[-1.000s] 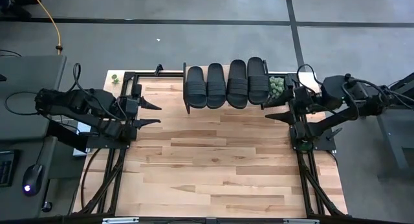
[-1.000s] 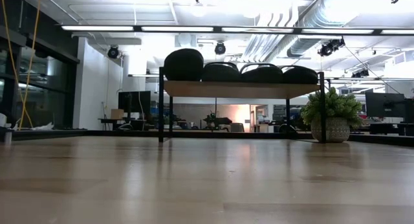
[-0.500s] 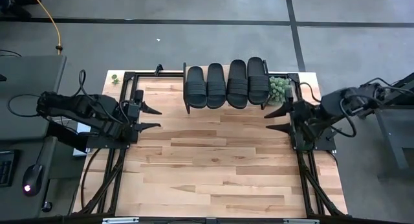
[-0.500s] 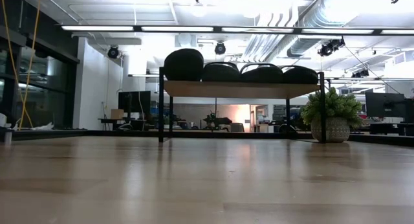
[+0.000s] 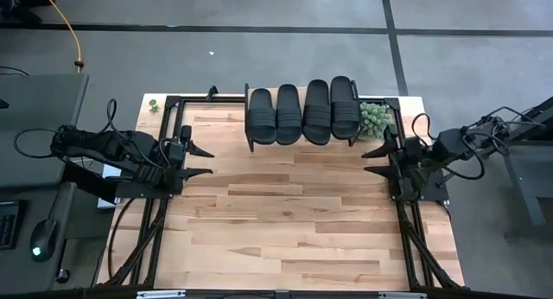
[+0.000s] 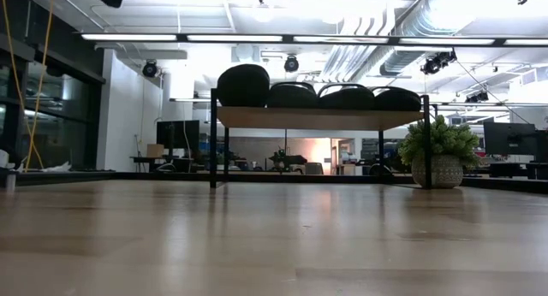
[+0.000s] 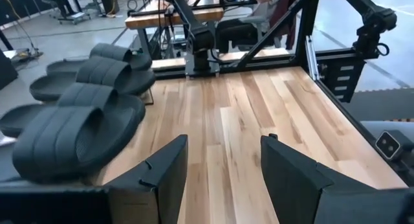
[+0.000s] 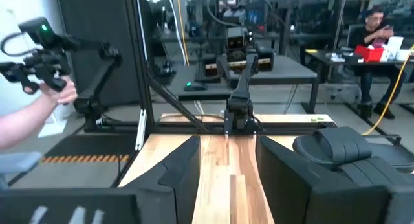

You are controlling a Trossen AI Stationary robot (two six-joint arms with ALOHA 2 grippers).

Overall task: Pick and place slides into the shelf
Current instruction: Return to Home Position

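Robotics lab, ceiling ducts [image 6: 370,39], monitors [image 6: 176,134]

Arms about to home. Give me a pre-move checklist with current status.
1. All four slides on the shelf: ok, they lie side by side on top.
2. Left gripper empty, fingers open: ok.
3. Right gripper empty, fingers open: ok.
4. Both grippers apart from the shelf, at the table's side edges: ok.
5. Plant upright beside the shelf: ok.
6. Leftmost slide seated flat: cannot tell. It shows higher than the others in the low view.
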